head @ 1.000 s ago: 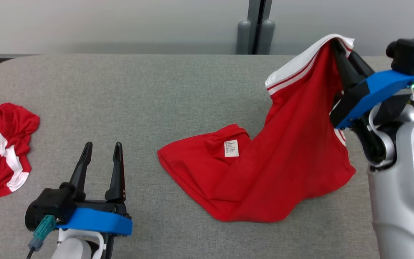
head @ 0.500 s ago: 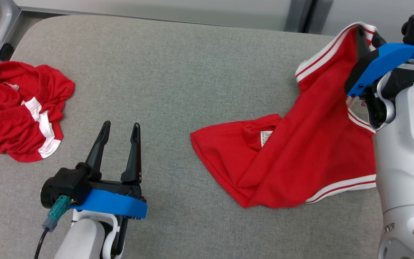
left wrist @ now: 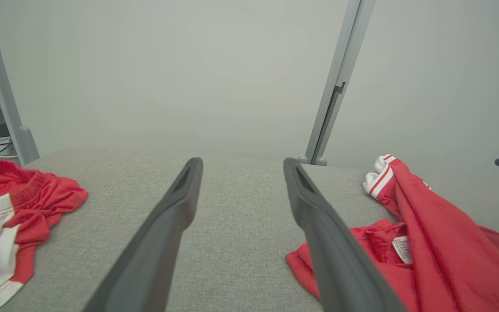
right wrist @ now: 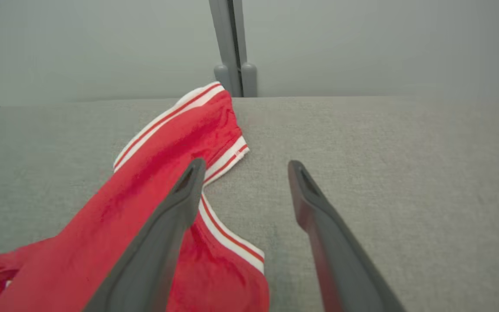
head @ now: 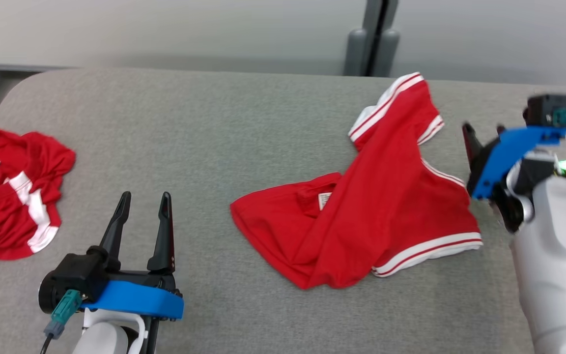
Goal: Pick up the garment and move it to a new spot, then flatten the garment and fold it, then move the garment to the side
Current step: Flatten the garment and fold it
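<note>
head view: red garment [head: 376, 216] lies rumpled on table [head: 214, 128], label half hidden in folds; blurred right pincer [head: 484, 132] spread wide, empty, beside it; left pincer [head: 143, 199] likewise parted, empty.

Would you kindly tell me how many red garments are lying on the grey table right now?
2. The crumpled garment lies at the left edge of the table; the spread garment lies right of centre. Their folds could hide something smaller.

The garment [head: 386, 206] is red with white-striped trim, the table [head: 214, 123] grey.
</note>
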